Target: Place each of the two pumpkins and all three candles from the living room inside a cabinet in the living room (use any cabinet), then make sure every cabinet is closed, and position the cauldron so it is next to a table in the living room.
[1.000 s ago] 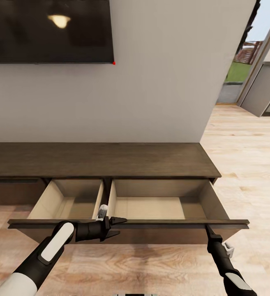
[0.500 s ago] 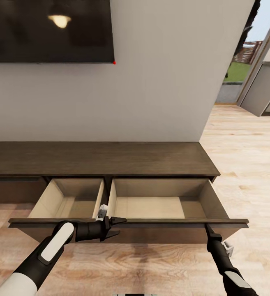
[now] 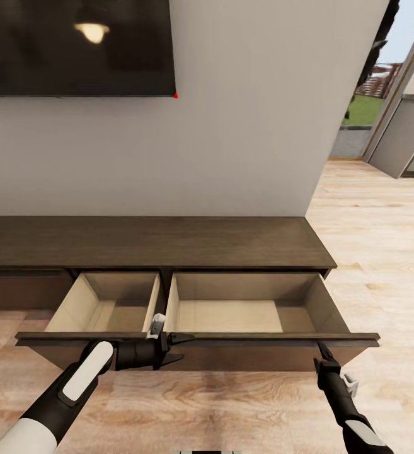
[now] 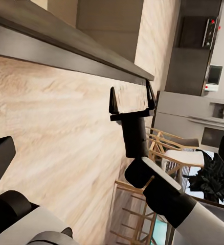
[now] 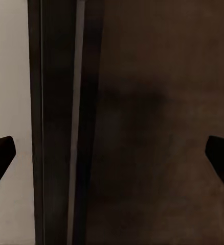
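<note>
Slightly since a second ago, the open drawer front (image 3: 197, 338) sits farther from me, along with the whole cabinet (image 3: 150, 243), and neither arm has followed it. At the left, the left tool (image 3: 172, 348) lies along the front's outer face, its fingers spread, one above the front's top edge and one below it, pinching nothing. Behind the front, two pale compartments show, both empty; no pumpkin, candle or cauldron is in sight. At the right, the right tool (image 3: 322, 353) points up at the front's underside near its right end; the left wrist view shows its fingers (image 4: 113, 102) parted beside the edge, and its own camera looks close at dark wood between two spread tips. I judge the drawer-closing step is in hand, though the drawer holds nothing. Next calls for an even push from both tools, keeping the wide front square until it seats flush.
</note>
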